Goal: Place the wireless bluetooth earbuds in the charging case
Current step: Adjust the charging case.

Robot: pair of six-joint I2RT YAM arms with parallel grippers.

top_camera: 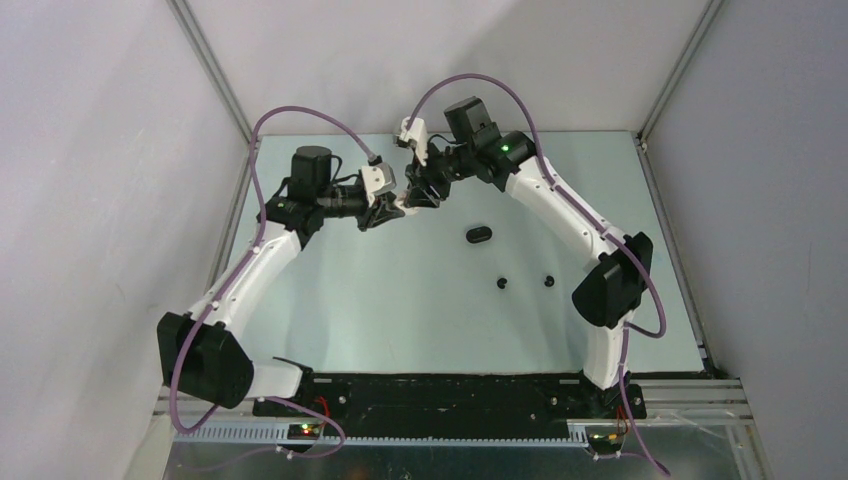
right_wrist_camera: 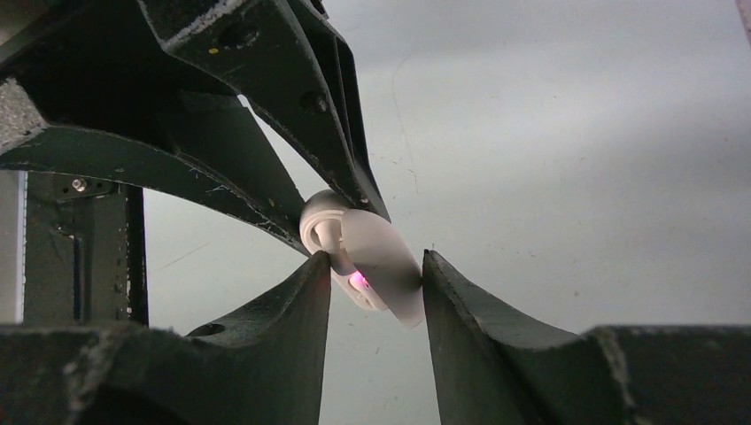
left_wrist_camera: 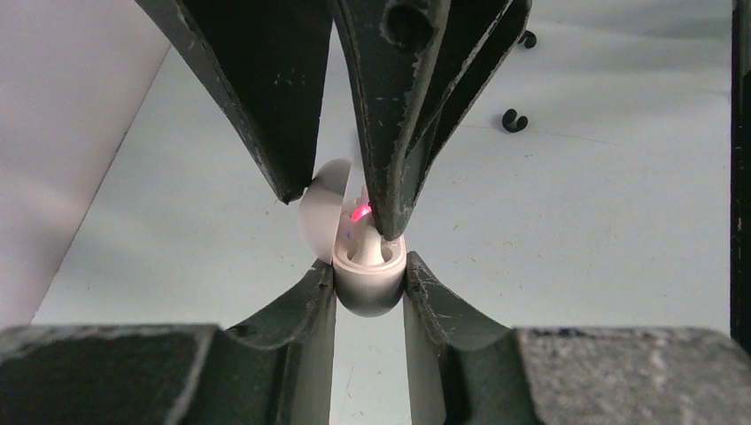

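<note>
A white charging case (left_wrist_camera: 370, 288) hangs above the table with my left gripper (left_wrist_camera: 369, 263) shut on its body. Its lid (left_wrist_camera: 319, 212) stands open to the left. A white earbud (left_wrist_camera: 366, 251) sits in the case mouth beside a pink light. My right gripper (right_wrist_camera: 376, 257) comes in from the opposite side and straddles the lid (right_wrist_camera: 385, 252). One fingertip rests on the lid's outside, the other at the case rim, with the jaws apart. In the top view both grippers meet at the case (top_camera: 403, 207). Two black earbuds (top_camera: 503, 283) (top_camera: 549, 279) lie loose on the table.
A black pill-shaped case (top_camera: 479, 234) lies shut on the table, right of the grippers and behind the black earbuds. White enclosure walls with metal corner posts (top_camera: 215, 80) surround the table.
</note>
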